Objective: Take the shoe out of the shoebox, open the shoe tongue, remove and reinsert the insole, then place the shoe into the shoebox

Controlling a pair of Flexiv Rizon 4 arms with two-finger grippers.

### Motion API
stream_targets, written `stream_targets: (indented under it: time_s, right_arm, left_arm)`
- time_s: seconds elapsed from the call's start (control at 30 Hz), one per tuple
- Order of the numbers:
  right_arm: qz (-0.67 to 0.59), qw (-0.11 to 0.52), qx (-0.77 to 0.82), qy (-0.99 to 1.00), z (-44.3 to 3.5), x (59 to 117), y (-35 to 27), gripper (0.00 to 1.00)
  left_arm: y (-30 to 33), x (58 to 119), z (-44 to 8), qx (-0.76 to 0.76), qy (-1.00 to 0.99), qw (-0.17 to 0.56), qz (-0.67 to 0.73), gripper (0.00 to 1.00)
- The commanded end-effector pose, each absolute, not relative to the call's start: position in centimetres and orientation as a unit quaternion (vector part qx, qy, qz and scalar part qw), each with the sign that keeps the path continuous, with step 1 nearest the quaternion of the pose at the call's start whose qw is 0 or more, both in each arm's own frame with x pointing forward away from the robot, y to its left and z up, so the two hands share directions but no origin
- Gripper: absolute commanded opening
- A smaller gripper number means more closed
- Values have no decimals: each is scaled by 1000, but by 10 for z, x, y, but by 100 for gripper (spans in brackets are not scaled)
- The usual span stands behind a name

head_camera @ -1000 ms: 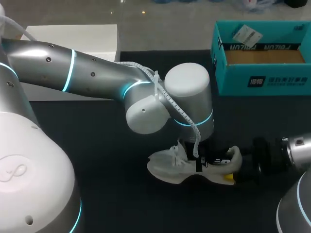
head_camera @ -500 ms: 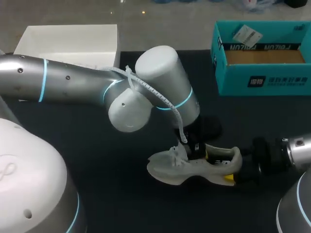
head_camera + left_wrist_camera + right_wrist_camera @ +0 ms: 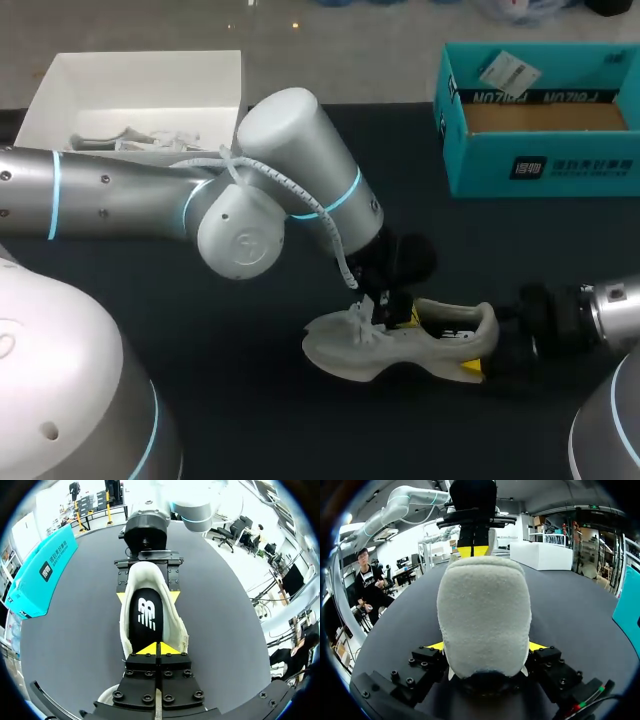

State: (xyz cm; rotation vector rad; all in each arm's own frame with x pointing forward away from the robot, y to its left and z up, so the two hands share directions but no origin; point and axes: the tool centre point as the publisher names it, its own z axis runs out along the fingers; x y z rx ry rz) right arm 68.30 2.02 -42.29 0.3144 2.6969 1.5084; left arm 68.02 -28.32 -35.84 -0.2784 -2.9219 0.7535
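On the black table (image 3: 230, 350), well apart from the teal shoebox (image 3: 540, 168), the white shoe (image 3: 400, 348) stood on its sole w/ a black insole (image 3: 148, 630) inside. The shoebox held a white tag (image 3: 507, 72) near its back wall, over a brown floor. The white box (image 3: 60, 90) at the far left corner had pale crumpled stuff (image 3: 140, 137) in it. R gripper (image 3: 486, 646) clamped the heel from both sides. L gripper (image 3: 159, 649) had its fingers pressed together at the front edge of the shoe's opening; whether they pinched anything there, couldn't tell.
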Motion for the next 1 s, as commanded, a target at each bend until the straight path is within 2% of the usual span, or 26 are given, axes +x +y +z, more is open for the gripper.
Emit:
stream_targets:
  time_s: [0.03,0.5,0.67,0.7,0.93,1.0]
  right_arm:
    - [484,19,102,869,-423,681,21,0]
    - [484,19,102,869,-423,681,21,0]
    - [484,19,102,869,-423,681,21,0]
    - [484,19,102,869,-423,681,21,0]
    - [484,19,102,869,-423,681,21,0]
    - [484,19,102,869,-423,681,21,0]
  left_arm:
    - [-308,680,-371,-113,-966,69,221,0]
    - [-318,664,-399,-147,-977,50,145,0]
    - [-311,661,-402,-139,-981,37,129,3]
    - [-310,660,-401,-140,-981,27,131,0]
    - [-307,656,-389,-140,-981,-14,134,0]
    - [-308,656,-390,-140,-981,-10,132,4]
